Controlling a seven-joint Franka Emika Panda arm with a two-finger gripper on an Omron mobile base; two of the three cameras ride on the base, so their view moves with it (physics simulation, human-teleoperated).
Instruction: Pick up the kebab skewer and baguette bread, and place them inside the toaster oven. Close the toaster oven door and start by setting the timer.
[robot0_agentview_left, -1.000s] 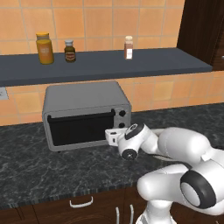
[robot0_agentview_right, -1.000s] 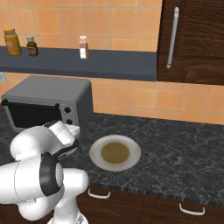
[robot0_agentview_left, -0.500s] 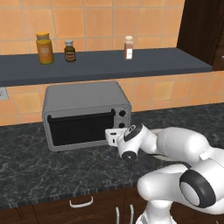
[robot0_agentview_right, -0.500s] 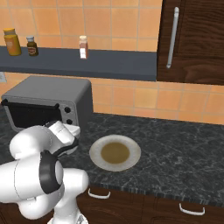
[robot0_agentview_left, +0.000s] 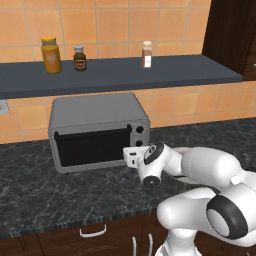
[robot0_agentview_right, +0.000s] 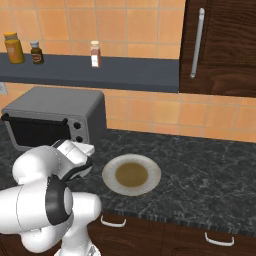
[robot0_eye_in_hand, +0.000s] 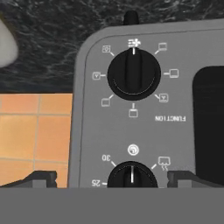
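Orange-tiled wall (robot0_agentview_left: 175, 30) behind, dark shelf (robot0_agentview_left: 125, 75) across it, speckled black desk (robot0_agentview_right: 210, 165) below. Largest on the desk: toaster oven (robot0_agentview_left: 97, 112), grey and boxy, pushed back toward the wall, its door (robot0_agentview_left: 92, 147) standing upright and shut, dark glass giving no view of what lies inside. Kebab skewer and bread not to be made out anywhere on the desk, so probably behind that glass already, though not certain.

White arm reaching in from the front, gripper (robot0_eye_in_hand: 112, 179) held right up at the knob panel, jaws spread to their widest and holding nothing, the two dark tips straddling the lower knob (robot0_eye_in_hand: 132, 174) in the hand view without touching it. Function knob (robot0_eye_in_hand: 134, 74) above it in that upside-down picture.

Looks like the last step, setting the timer. Risks: closing on the wrong knob, since the panel reads inverted; tips slipping off the round dial if not centred; pushing the oven backward.

Round plate (robot0_agentview_right: 112, 182) just right of the oven, only a brownish patch at its middle. Three small jars on the shelf: yellow (robot0_agentview_left: 51, 55), dark (robot0_agentview_left: 79, 58), pale (robot0_agentview_left: 146, 54).
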